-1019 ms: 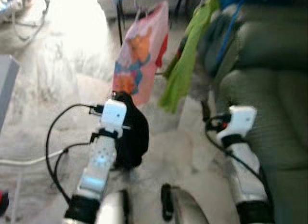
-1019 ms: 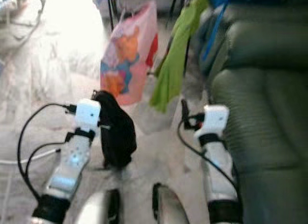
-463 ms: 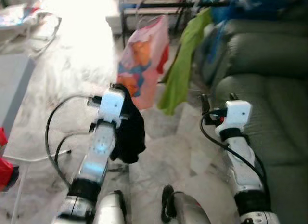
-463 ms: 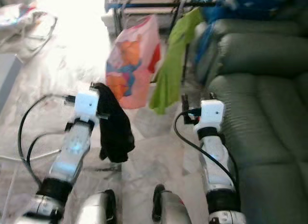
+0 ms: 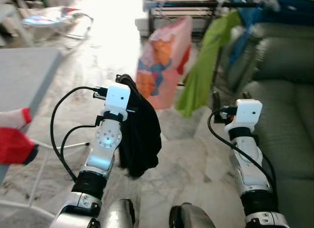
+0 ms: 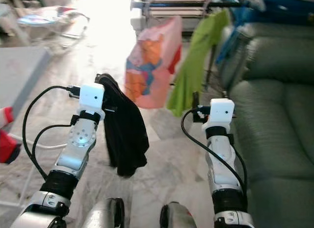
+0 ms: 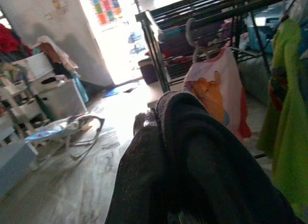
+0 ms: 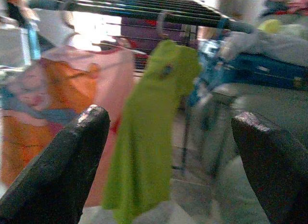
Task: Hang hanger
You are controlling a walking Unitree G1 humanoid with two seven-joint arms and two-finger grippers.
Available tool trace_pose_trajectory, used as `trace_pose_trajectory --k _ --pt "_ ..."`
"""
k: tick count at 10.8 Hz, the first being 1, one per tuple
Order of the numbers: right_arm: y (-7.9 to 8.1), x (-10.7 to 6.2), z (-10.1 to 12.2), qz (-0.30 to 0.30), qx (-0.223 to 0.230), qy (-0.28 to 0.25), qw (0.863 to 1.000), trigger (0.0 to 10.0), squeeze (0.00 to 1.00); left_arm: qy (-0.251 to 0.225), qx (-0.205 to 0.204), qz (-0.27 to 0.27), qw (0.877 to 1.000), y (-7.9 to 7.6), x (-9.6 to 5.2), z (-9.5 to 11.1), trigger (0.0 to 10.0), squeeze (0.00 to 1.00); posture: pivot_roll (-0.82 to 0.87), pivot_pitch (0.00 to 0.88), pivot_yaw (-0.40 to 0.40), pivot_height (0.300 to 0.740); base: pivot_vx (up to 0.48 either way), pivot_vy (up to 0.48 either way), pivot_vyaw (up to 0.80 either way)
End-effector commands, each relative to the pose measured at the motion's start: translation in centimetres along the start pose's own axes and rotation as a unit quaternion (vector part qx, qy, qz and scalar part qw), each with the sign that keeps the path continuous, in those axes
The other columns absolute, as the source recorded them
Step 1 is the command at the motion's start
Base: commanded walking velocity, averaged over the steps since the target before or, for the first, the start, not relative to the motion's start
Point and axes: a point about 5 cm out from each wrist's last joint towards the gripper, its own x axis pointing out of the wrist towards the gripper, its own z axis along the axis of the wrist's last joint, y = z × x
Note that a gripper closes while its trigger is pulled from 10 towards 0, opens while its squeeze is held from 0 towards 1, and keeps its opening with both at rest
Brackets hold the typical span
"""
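Camera has tilted up since earlier; rack at 12 o'clock now shows. Left gripper holds black garment, presumably on the hanger, short of rack. Right gripper spread wide, empty, at 3 o'clock. Approach underway.

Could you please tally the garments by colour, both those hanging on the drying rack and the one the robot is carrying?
Pink garment with a cartoon print, on the rack: 1
Green garment, on the rack: 1
Black garment, draped at the left claw: 1
Total: 3
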Motion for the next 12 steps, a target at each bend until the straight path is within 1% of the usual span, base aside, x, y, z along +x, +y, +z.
trace_pose_trajectory --k 1,2,3,4,5,6,7,8,10,11,12 --pt "0.2 0.5 0.8 -0.006 -0.006 -0.021 1.000 10.0 0.00 -0.027 0.002 0.007 1.000 0.7 0.7 0.9 10.0 0.00 -0.09 0.128 -0.001 0.740 0.000 0.000 0.00" --pt "0.1 0.6 0.9 -0.002 0.015 -0.026 1.000 10.0 0.00 -0.023 0.001 0.008 1.000 0.8 0.6 0.6 10.0 0.00 -0.08 0.124 -0.008 0.740 0.000 0.000 0.00" --pt "0.0 1.0 1.0 -0.002 0.020 -0.026 0.999 10.0 0.00 -0.015 -0.001 0.017 1.000 1.2 0.6 0.2 10.0 0.00 -0.08 0.126 -0.008 0.740 0.000 0.000 0.00" --pt "0.5 1.3 1.4 0.029 0.027 -0.026 0.999 10.0 0.00 -0.019 -0.003 0.019 1.000 1.4 0.8 0.4 10.0 0.00 -0.08 0.128 -0.006 0.740 0.000 0.000 0.00" --pt "0.8 0.9 1.6 0.027 0.024 -0.039 0.999 10.0 0.00 -0.022 -0.007 0.018 1.000 1.5 0.6 0.4 10.0 0.00 -0.10 0.128 0.005 0.740 0.255 0.000 0.00" --pt "1.0 0.7 1.7 0.025 0.035 -0.042 0.998 10.0 0.00 -0.022 -0.009 0.011 1.000 1.3 0.7 0.4 10.0 0.00 -0.10 0.133 0.005 0.740 0.296 0.000 0.00" --pt "1.3 1.0 2.0 0.034 0.034 -0.046 0.998 10.0 0.00 -0.029 -0.007 0.006 1.000 1.1 1.2 0.7 10.0 0.00 -0.10 0.146 0.007 0.740 0.349 0.000 0.00" --pt "1.7 1.4 2.3 0.042 0.036 -0.052 0.997 10.0 0.00 -0.034 -0.016 0.005 0.999 1.1 1.5 1.0 10.0 0.00 -0.11 0.152 0.011 0.740 0.398 0.270 0.00" --pt "1.7 1.5 2.3 0.041 0.048 -0.047 0.997 10.0 0.00 -0.038 -0.021 0.000 0.999 1.1 1.6 1.4 10.0 0.00 -0.09 0.169 0.002 0.740 0.398 0.270 0.00" --pt "1.6 1.5 2.1 0.040 0.048 -0.042 0.997 10.0 0.00 -0.039 -0.022 0.000 0.999 1.1 1.6 1.4 10.0 0.00 -0.09 0.174 0.002 0.740 0.428 0.000 0.00" --pt "1.3 1.5 2.0 0.037 0.047 -0.040 0.997 10.0 0.00 -0.040 -0.027 -0.005 0.999 0.9 1.5 1.4 10.0 0.00 -0.09 0.181 0.002 0.740 0.431 0.000 -0.43"
